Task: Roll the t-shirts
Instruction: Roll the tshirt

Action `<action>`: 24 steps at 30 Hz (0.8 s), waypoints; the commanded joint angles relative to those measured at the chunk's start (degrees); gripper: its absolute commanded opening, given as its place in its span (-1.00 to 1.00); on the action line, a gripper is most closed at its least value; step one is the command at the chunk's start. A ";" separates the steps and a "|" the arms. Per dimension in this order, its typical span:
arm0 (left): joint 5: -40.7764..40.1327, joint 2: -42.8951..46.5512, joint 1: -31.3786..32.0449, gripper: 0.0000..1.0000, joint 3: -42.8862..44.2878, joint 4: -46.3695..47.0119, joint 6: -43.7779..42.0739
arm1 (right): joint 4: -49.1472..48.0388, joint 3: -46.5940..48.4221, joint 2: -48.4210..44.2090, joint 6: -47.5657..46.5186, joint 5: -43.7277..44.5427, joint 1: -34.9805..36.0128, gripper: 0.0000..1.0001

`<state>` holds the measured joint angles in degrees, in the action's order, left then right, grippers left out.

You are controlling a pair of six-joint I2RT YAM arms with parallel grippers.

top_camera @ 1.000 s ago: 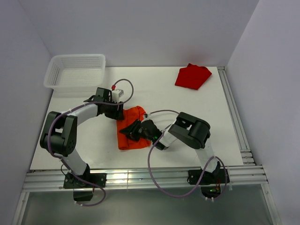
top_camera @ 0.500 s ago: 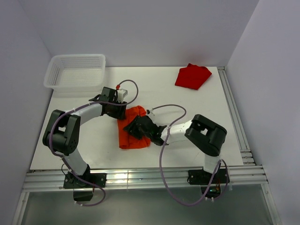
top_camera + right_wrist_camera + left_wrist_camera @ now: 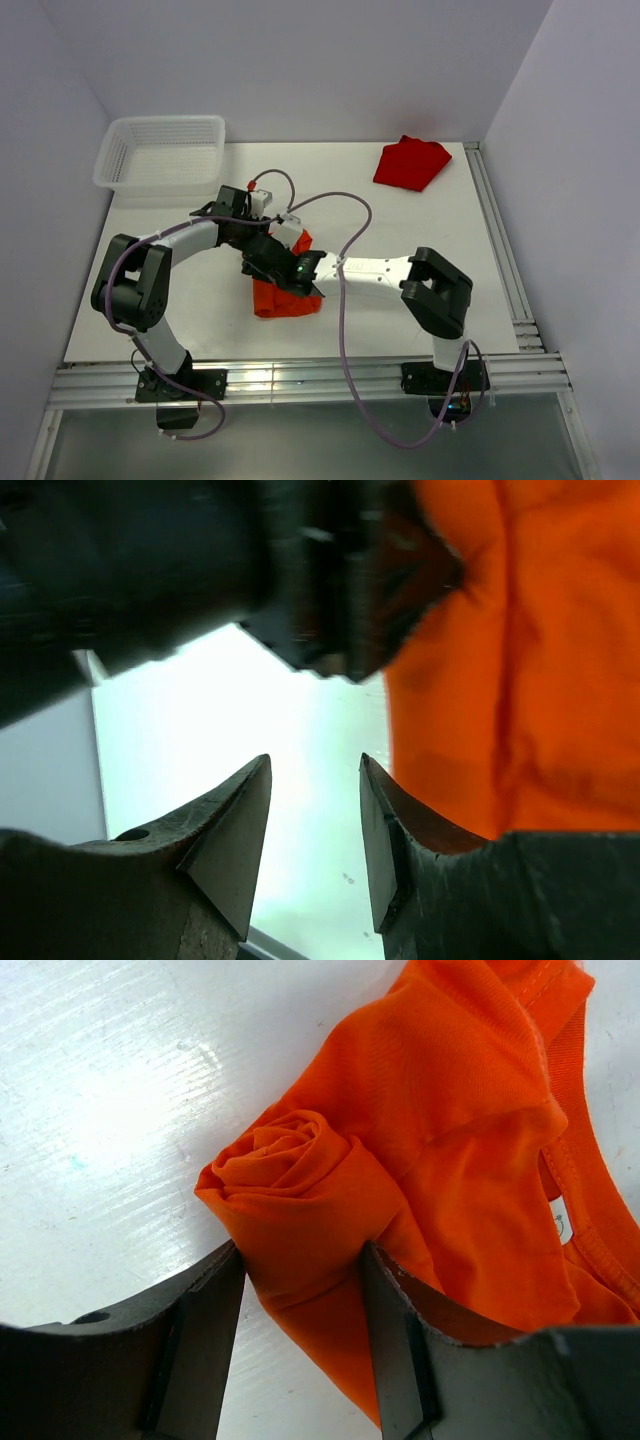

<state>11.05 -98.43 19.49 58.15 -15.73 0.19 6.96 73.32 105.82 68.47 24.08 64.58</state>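
The orange t-shirt (image 3: 286, 300) lies crumpled near the table's middle, partly under my right arm. One end of it is wound into a tight roll (image 3: 290, 1165). My left gripper (image 3: 253, 240) (image 3: 300, 1255) is shut on that roll, one finger pressing each side. My right gripper (image 3: 256, 262) (image 3: 315, 765) reaches across the shirt to its left edge, just below the left gripper. It is open, with only bare table between its fingers and the orange cloth (image 3: 540, 680) beside its right finger. The darker red t-shirt (image 3: 410, 163) lies bunched at the far right.
A white mesh basket (image 3: 110, 150) stands at the far left corner of the white table (image 3: 200, 300). Grey walls close in the back and both sides. A metal rail (image 3: 500, 250) runs along the right edge.
My right arm has lifted its gripper higher above the orange shirt and turned it. The left gripper shifted slightly right and kept hold of the roll.
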 commanded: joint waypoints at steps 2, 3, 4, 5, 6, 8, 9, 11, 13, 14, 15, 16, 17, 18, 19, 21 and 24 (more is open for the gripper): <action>-3.67 -0.71 0.03 0.09 0.03 -0.80 -0.80 | 10.17 7.97 5.61 -4.66 5.45 1.52 -0.05; -3.49 -0.62 0.03 0.09 0.03 -0.71 -0.80 | 12.18 9.02 6.41 -4.66 5.46 1.69 -0.05; -3.49 -0.53 0.03 0.09 0.03 -0.71 -0.80 | 13.07 10.69 7.20 -4.75 5.72 1.69 -0.06; -3.49 -0.45 0.03 0.10 -0.05 -0.62 -0.80 | 13.86 11.31 8.43 -4.66 5.89 1.78 -0.06; -3.49 -0.36 0.03 0.10 0.03 -0.62 -0.80 | 15.52 11.84 8.96 -4.57 6.16 1.87 -0.06; -3.23 -0.09 0.03 0.10 -0.14 -0.45 -0.80 | 17.46 13.25 10.36 -4.13 7.47 2.22 -0.06; -3.31 0.08 0.03 0.10 -0.14 -0.36 -0.80 | 20.17 13.95 10.81 -3.87 8.17 2.31 -0.06; -3.31 0.26 0.03 0.10 -0.14 -0.18 -0.80 | 22.30 15.88 12.29 -3.60 9.41 2.57 -0.06; -3.40 0.43 0.03 0.11 -0.23 -0.09 -0.80 | 24.41 17.29 13.18 -3.78 9.67 2.92 -0.05; -3.40 0.70 0.03 0.11 -0.14 -0.01 -0.80 | 24.94 17.73 13.97 -3.78 9.76 3.10 -0.05; -3.84 0.79 0.03 0.13 -0.14 0.08 -0.71 | 26.51 18.78 14.50 -3.78 10.02 3.27 -0.04; -3.93 1.05 0.03 0.14 -0.23 0.26 -0.71 | 27.39 19.40 14.94 -3.52 10.29 3.28 -0.03; -4.19 1.57 0.03 0.16 -0.14 0.34 -0.63 | 28.10 19.84 15.72 -3.25 10.46 3.54 -0.03; -4.72 1.84 0.03 0.17 -0.23 0.52 -0.71 | 29.50 20.63 16.17 -3.25 10.73 3.63 -0.02; -5.42 2.28 0.03 0.18 -0.32 0.96 -0.80 | 29.95 20.90 16.43 -3.17 10.73 3.71 0.00; -5.69 3.59 0.03 0.22 -0.32 1.22 -0.80 | 31.26 21.60 17.40 -3.08 10.55 3.80 0.02; -6.30 4.91 -0.06 0.24 -0.06 1.49 -0.89 | 33.11 23.00 18.45 -3.25 10.64 3.89 0.06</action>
<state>8.08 -97.23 19.49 58.08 -15.42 0.62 33.04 94.72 121.89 65.69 34.09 67.90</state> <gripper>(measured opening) 0.615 0.524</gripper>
